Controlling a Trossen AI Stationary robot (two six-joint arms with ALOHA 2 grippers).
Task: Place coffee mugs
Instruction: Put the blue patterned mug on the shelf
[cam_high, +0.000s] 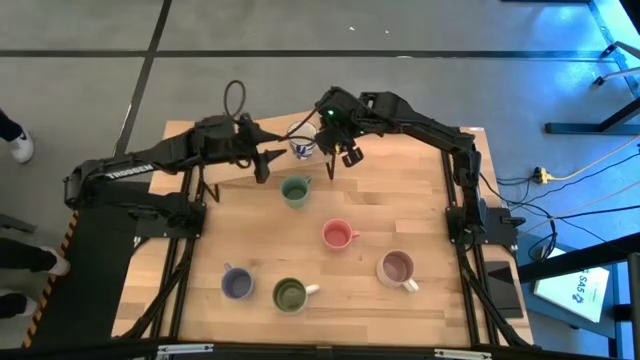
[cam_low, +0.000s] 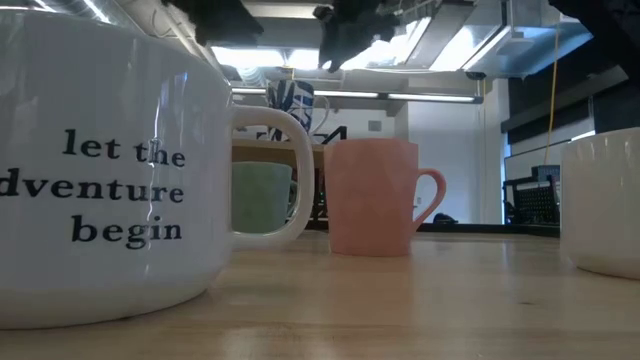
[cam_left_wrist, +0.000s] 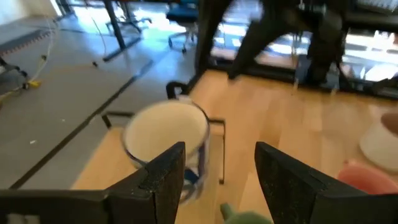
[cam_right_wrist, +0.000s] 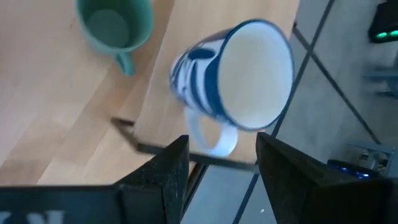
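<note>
While the left gripper (cam_high: 263, 166) and the right gripper (cam_high: 340, 160) both stand with fingers apart and hold nothing, the white mug with blue pattern (cam_high: 303, 149) sits between them at the top centre of the high view. Below it are the teal-green mug (cam_high: 295, 190) and the pink mug (cam_high: 338, 235); the other three stand lower in the frame.

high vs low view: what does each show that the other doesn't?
Only the high view: the lavender mug.
Only the low view: lettering on the nearest white mug.
Both: the pink mug and the teal mug.
</note>
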